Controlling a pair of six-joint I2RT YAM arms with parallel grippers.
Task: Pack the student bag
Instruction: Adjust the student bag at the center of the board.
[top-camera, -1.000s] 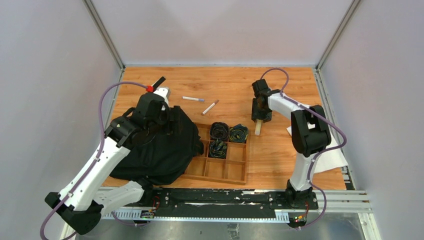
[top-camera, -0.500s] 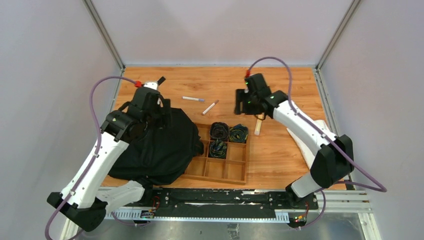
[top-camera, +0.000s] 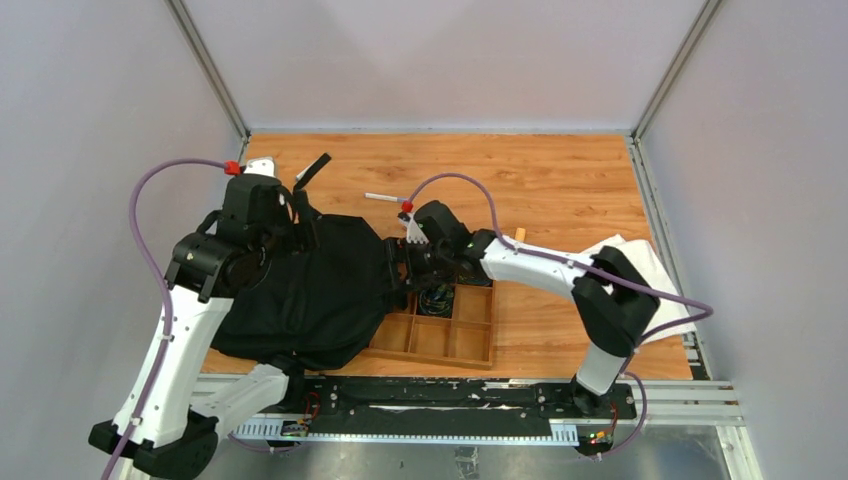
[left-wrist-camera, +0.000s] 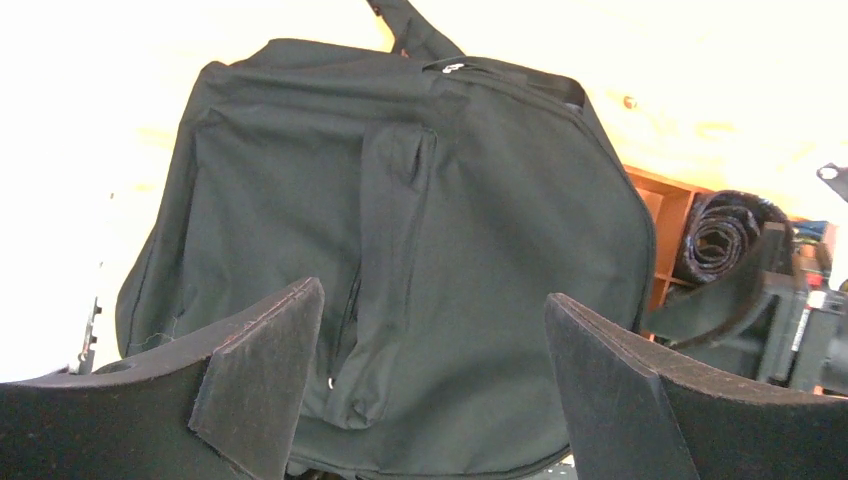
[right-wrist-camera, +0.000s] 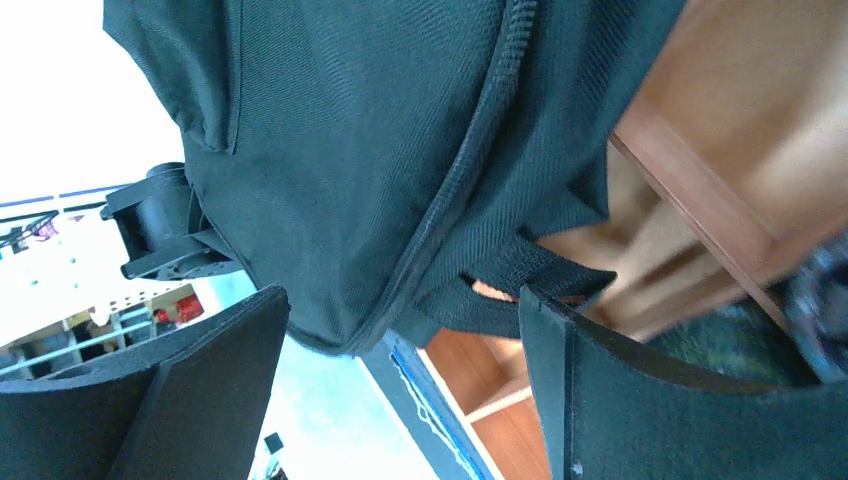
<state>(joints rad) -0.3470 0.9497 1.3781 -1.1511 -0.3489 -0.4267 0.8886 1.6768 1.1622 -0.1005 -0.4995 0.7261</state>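
A: Where's the student bag (top-camera: 320, 300)?

B: Near-left part of the counter (top-camera: 560, 170). All black, floppy, lying flat. Its right edge laps over the left edge of the wooden tray (top-camera: 470, 345).

A: Arms?

B: Left arm (top-camera: 190, 330) stands over the bag's far-left corner. Left jaws apart, pads (left-wrist-camera: 265, 370) wide, nothing between them. That wrist view looks down on the bag's front pocket (left-wrist-camera: 385, 270). Right arm (top-camera: 530, 262) is stretched left across the far row of the tray, wrist at the bag's right edge.

A: Right jaws?

B: Apart too. Pads (right-wrist-camera: 640, 400) sit at either side of the wrist view, with the bag's zip seam (right-wrist-camera: 470, 170) and a small fabric loop (right-wrist-camera: 520, 270) beyond them. Can't tell whether a pad touches the fabric.

A: Rest of the counter?

B: Tray sits near-centre, just right of the bag. Near compartments are bare wood. White cloth (top-camera: 650, 262) lies at the right edge, partly under the right arm's elbow. One dark coiled roll (left-wrist-camera: 720, 230) sits in a tray compartment beside the bag. A black strap end (top-camera: 315, 166) pokes out at far left. A thin white marker (top-camera: 380, 198) lies far of the bag, apart from it.
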